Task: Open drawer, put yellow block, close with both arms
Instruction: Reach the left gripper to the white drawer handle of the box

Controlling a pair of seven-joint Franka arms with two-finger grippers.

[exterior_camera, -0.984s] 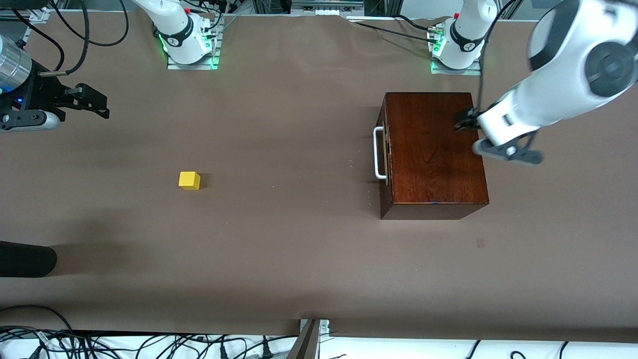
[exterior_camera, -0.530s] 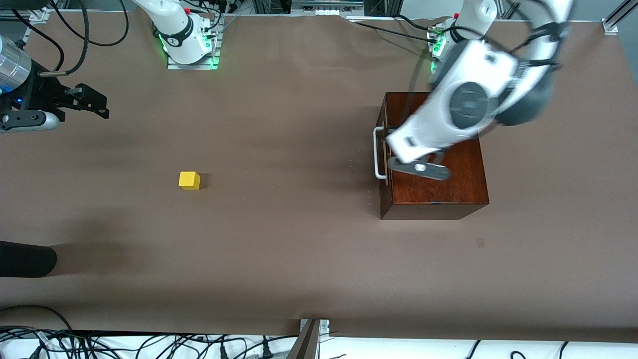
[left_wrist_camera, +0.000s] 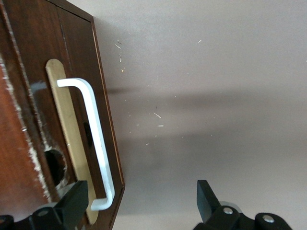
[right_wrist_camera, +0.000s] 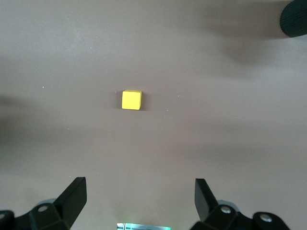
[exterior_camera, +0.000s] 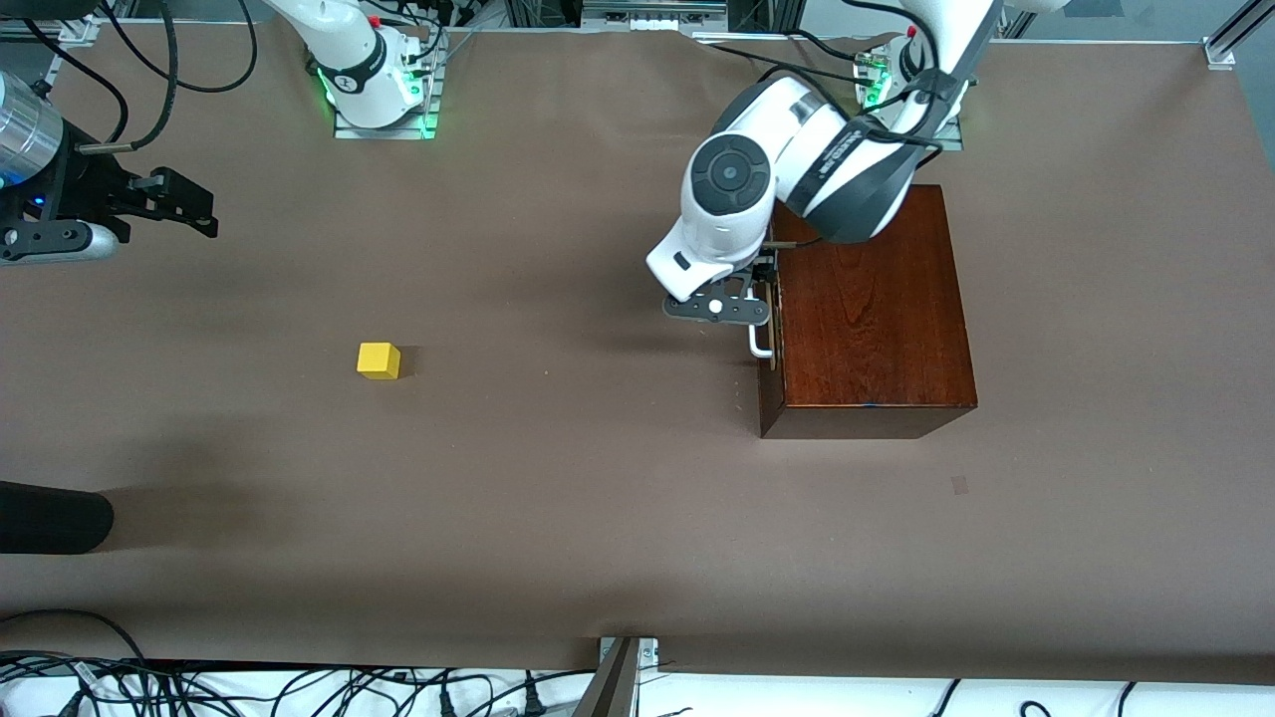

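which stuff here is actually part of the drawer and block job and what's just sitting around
Part of the job:
- drawer, shut, with its white handle
- yellow block, on the table toward the right arm's end
- left gripper, open at the handle
- right gripper, open, waiting over the table edge

Just lying about:
- black rounded object at the table edge
- cables off the near edge

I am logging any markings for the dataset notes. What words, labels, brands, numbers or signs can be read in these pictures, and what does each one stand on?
No text can be read.
Wooden box, drawer front and handle: no markings.
Yellow block: plain faces.
Round marks on the collars above the two arm bases: too small to read.
Left gripper and right gripper: no lettering shows.
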